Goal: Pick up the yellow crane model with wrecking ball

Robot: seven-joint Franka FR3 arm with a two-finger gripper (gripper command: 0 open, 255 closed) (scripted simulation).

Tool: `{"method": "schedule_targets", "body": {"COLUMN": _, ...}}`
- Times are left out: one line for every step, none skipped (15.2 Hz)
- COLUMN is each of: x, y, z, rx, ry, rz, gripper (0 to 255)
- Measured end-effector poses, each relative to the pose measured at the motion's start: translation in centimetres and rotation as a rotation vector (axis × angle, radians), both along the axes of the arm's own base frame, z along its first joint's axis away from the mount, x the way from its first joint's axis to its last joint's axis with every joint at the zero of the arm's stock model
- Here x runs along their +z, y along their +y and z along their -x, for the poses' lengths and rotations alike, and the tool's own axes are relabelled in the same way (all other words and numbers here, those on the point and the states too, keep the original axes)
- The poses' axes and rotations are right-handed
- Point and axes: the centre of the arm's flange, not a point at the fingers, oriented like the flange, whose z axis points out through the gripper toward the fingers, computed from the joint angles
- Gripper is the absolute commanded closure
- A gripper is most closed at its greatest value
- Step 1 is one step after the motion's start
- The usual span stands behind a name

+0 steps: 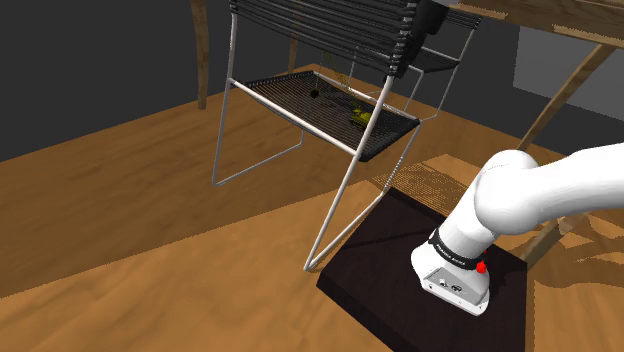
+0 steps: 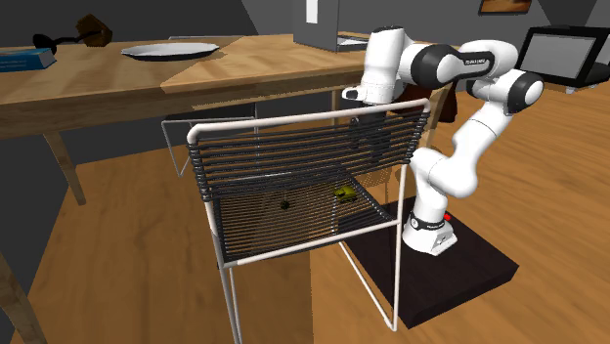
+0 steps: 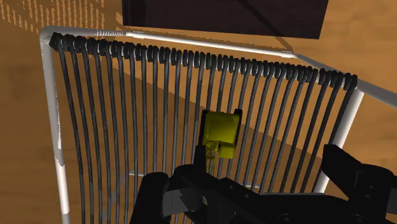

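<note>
The small yellow crane model (image 2: 343, 193) lies on the black corded seat of a white-framed chair (image 2: 227, 262), near the seat's edge closest to the arm. Its black wrecking ball (image 2: 284, 205) rests on the cords a short way off, toward the seat's middle. In the shoulder view the crane (image 1: 360, 115) and ball (image 1: 314, 93) lie on the same seat. My gripper (image 2: 371, 145) hangs above the seat, level with the corded chair back. In the wrist view the crane (image 3: 220, 130) lies below and ahead of the gripper (image 3: 261, 189), whose fingers stand apart with nothing between them.
The chair's corded back (image 2: 293, 156) rises close beside the gripper. A wooden table (image 2: 117, 83) with a plate (image 2: 168, 49) stands behind the chair. My dark stand (image 1: 400, 270) sits on the wooden floor (image 1: 120, 200) next to the chair legs.
</note>
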Motion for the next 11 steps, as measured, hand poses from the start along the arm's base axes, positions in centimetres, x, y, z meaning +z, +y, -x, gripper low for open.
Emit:
{"method": "schedule_targets", "body": {"x": 0.0, "y": 0.0, "z": 0.0, "rx": 0.0, "ry": 0.0, "rz": 0.0, "gripper": 0}}
{"method": "schedule_targets", "body": {"x": -0.2, "y": 0.0, "z": -0.6, "rx": -0.008, "ry": -0.001, "rz": 0.003, "gripper": 0}}
{"method": "schedule_targets", "body": {"x": -0.6, "y": 0.0, "z": -1.4, "rx": -0.02, "ry": -0.002, "rz": 0.007, "gripper": 0}}
{"method": "schedule_targets", "body": {"x": -0.9, "y": 0.0, "z": -2.5, "rx": -0.034, "ry": -0.005, "rz": 0.011, "gripper": 0}}
{"method": "schedule_targets", "body": {"x": -1.2, "y": -0.3, "z": -3.4, "rx": -0.05, "ry": -0.007, "rz": 0.016, "gripper": 0}}
{"method": "schedule_targets", "body": {"x": -1.8, "y": -0.7, "z": -4.7, "rx": -0.065, "ry": -0.009, "rz": 0.022, "gripper": 0}}
{"method": "schedule_targets", "body": {"x": -2.0, "y": -0.9, "z": -5.8, "rx": -0.082, "ry": -0.011, "rz": 0.027, "gripper": 0}}
{"method": "schedule_targets", "body": {"x": -2.2, "y": -1.1, "z": -7.1, "rx": -0.098, "ry": -0.014, "rz": 0.032, "gripper": 0}}
{"method": "schedule_targets", "body": {"x": -2.6, "y": -1.4, "z": -8.2, "rx": -0.115, "ry": -0.017, "rz": 0.037, "gripper": 0}}
{"method": "schedule_targets", "body": {"x": -2.8, "y": -1.4, "z": -9.3, "rx": -0.131, "ry": -0.019, "rz": 0.042, "gripper": 0}}
{"method": "schedule_targets", "body": {"x": -3.3, "y": -1.5, "z": -10.4, "rx": -0.144, "ry": -0.021, "rz": 0.047, "gripper": 0}}
